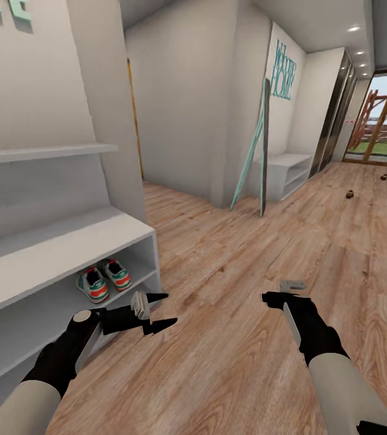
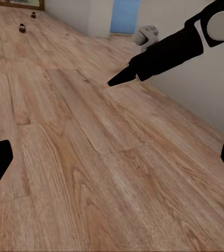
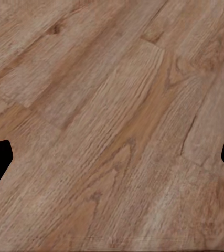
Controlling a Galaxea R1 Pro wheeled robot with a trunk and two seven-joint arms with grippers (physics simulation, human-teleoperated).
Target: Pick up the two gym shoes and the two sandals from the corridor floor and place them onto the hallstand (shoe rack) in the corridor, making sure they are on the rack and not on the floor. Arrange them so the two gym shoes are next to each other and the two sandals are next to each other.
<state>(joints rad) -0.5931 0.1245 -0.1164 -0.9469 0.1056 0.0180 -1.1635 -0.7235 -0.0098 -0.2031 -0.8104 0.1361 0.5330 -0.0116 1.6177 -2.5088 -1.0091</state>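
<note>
The off-white lace-up gym shoes (image 1: 104,280) already sit together in the pale grey hallstand's (image 1: 66,241) shelf. Both small dark sandals (image 1: 350,194) lie far right on the wood-plank corridor floor (image 1: 236,290). Left tool (image 1: 157,312) and right tool (image 1: 276,294) are spread, empty. Next judged: drive over; open floor ahead.
</note>
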